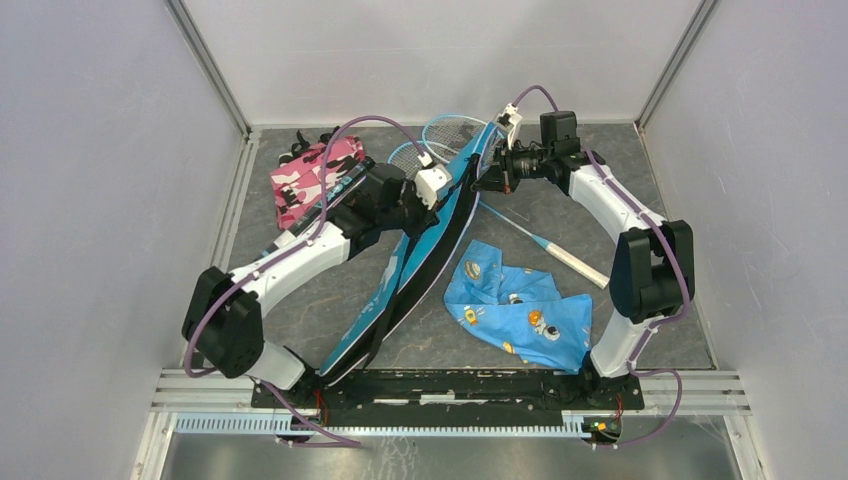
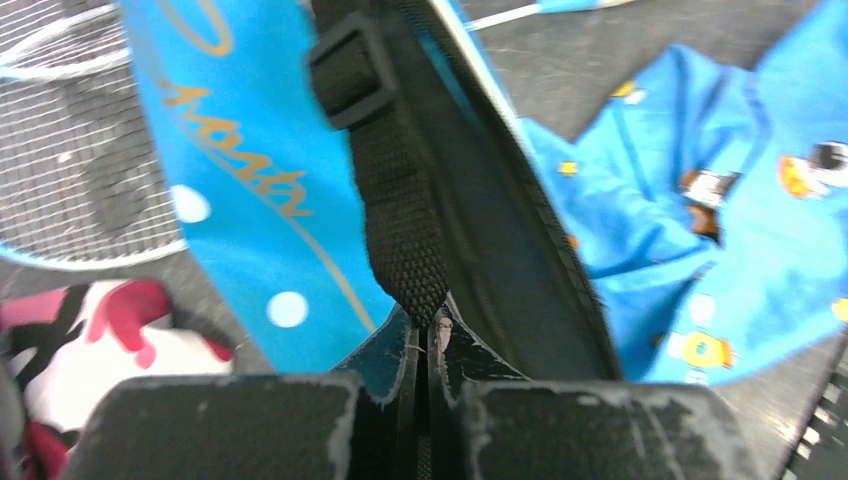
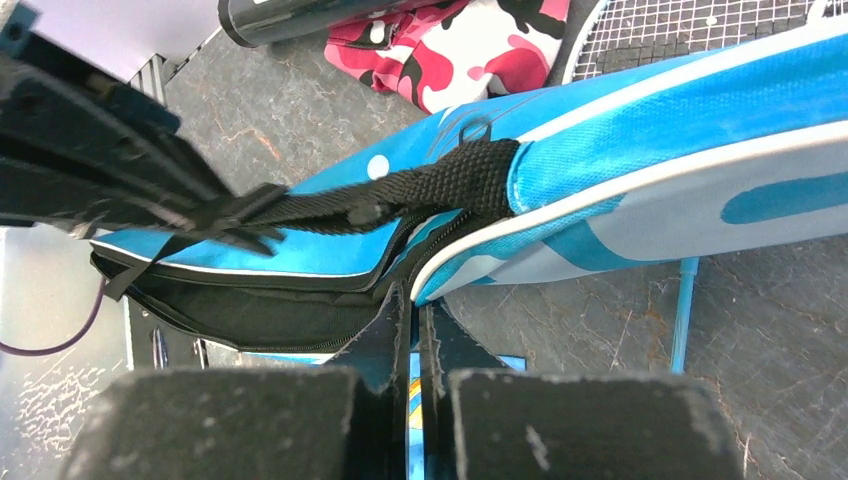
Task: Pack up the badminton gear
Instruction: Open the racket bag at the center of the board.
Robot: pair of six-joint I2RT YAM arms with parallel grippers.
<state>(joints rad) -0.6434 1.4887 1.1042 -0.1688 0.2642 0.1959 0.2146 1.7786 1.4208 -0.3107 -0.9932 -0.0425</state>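
Both the left hand [image 2: 428, 335] and the right hand [image 3: 412, 310] pinch the cover [image 1: 420, 265], which lies near-left to far-right, with a racquet [image 1: 575, 262] angling off its right side.

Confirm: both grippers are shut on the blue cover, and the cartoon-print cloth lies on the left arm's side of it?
Not quite. The top external view shows the cartoon-print cloth on the right arm's side of the blue cover. The rest holds: left gripper and right gripper are both shut on the cover.
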